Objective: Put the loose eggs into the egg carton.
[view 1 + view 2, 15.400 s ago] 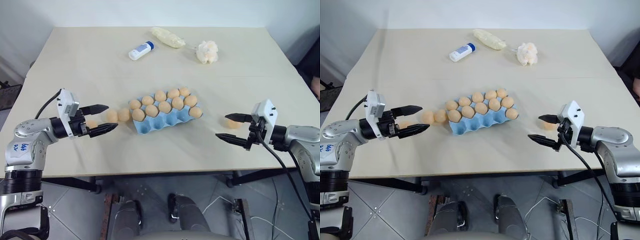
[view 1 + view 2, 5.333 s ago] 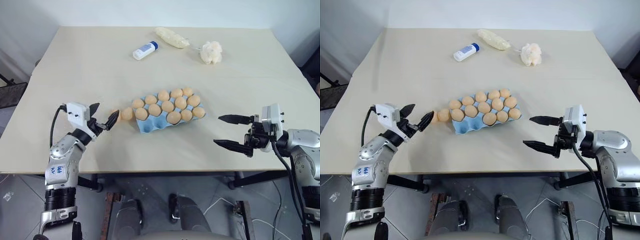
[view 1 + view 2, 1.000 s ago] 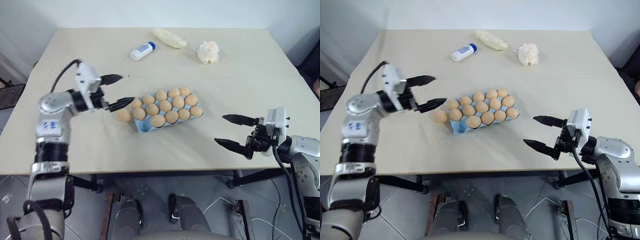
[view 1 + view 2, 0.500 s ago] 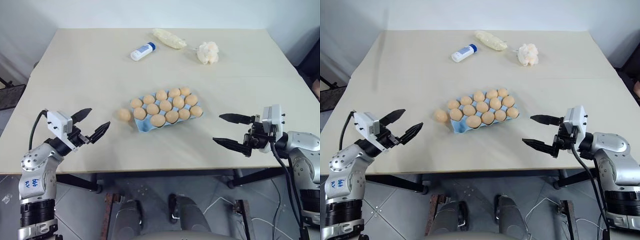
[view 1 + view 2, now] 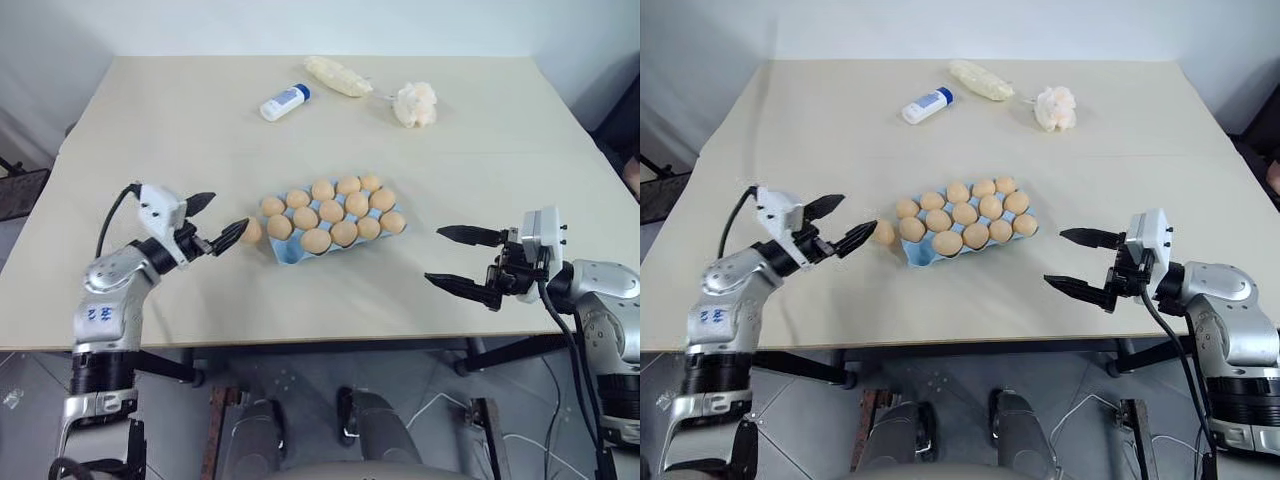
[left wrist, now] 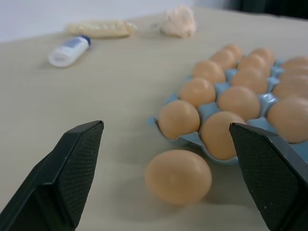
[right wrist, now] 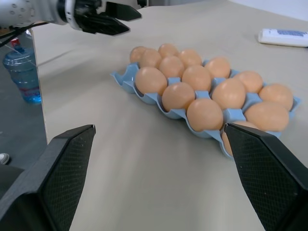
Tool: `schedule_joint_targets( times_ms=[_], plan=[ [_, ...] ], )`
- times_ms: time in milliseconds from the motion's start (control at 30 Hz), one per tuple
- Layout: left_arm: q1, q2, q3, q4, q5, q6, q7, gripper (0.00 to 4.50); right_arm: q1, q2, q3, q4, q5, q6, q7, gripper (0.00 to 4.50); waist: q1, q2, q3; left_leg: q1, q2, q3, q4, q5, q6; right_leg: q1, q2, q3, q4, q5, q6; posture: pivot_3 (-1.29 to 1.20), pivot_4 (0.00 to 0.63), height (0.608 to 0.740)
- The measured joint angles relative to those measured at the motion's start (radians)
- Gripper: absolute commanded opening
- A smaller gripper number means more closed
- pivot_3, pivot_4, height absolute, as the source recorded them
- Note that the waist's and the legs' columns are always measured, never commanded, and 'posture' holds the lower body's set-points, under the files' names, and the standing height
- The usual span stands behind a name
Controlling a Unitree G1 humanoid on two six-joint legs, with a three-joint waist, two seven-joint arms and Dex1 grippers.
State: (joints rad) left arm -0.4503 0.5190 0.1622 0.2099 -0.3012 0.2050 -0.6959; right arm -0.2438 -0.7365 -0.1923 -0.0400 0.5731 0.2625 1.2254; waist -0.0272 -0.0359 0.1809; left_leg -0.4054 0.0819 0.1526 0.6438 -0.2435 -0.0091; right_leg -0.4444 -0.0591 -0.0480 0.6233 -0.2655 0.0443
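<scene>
The light blue egg carton (image 5: 293, 256) sits mid-table with several tan-orange eggs in its cups; a cup at its near left corner shows bare blue. One loose egg (image 5: 252, 231) lies on the table just left of the carton. My left gripper (image 5: 226, 214) is open and low over the table, its fingertips right beside that egg. In the left wrist view the loose egg (image 6: 178, 176) lies ahead between the two spread fingers (image 6: 77, 168), touching neither. My right gripper (image 5: 435, 255) hangs open to the right of the carton, holding nothing.
At the table's far side lie a white bottle with a blue cap (image 5: 283, 101), a pale yellow bundle (image 5: 337, 75) and a white-orange wad (image 5: 415, 103). A blue water bottle (image 7: 21, 72) stands on the floor beyond the table's left edge.
Half a second ago my left gripper was a little farther to the left; it has since swung in to the loose egg. The right arm has kept still.
</scene>
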Motion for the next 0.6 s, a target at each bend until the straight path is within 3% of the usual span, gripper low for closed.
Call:
schedule_joint_targets(
  times_ms=[233, 433, 533, 600],
  plan=[
    [-0.110, 0.000, -0.080, 0.173, 0.080, 0.001, -0.002, 4.46, 0.060, 0.000, -0.013, -0.042, 0.001, 0.001, -0.026, 4.50, 0.000, 0.000, 0.000, 0.000, 0.001, -0.001, 0.000, 0.000, 0.001, -0.001, 0.001, -0.001, 0.002, -0.001, -0.001, 0.00, 0.150, 0.740],
    [-0.144, 0.003, -0.107, 0.214, 0.110, 0.013, -0.012, 4.46, 0.079, 0.000, -0.014, -0.063, 0.006, 0.002, -0.048, 4.50, 0.002, 0.000, 0.000, 0.000, 0.000, -0.001, 0.000, -0.001, -0.001, 0.000, 0.000, -0.001, 0.002, -0.001, -0.001, 0.00, 0.150, 0.740],
    [-0.147, 0.004, -0.135, 0.247, 0.133, 0.035, -0.020, 3.92, 0.088, -0.003, -0.015, -0.072, 0.007, 0.002, -0.052, 4.50, 0.003, 0.000, 0.000, 0.000, 0.000, -0.001, 0.001, -0.001, -0.001, 0.000, 0.000, -0.001, 0.002, 0.000, -0.001, 0.00, 0.150, 0.740],
    [-0.147, 0.003, -0.146, 0.262, 0.146, 0.044, -0.025, 3.33, 0.089, -0.003, -0.016, -0.072, 0.007, 0.003, -0.054, 4.50, 0.001, 0.000, 0.000, 0.000, 0.000, -0.001, 0.001, -0.001, 0.000, 0.000, 0.000, -0.001, 0.001, 0.000, -0.001, 0.00, 0.150, 0.740]
  ],
)
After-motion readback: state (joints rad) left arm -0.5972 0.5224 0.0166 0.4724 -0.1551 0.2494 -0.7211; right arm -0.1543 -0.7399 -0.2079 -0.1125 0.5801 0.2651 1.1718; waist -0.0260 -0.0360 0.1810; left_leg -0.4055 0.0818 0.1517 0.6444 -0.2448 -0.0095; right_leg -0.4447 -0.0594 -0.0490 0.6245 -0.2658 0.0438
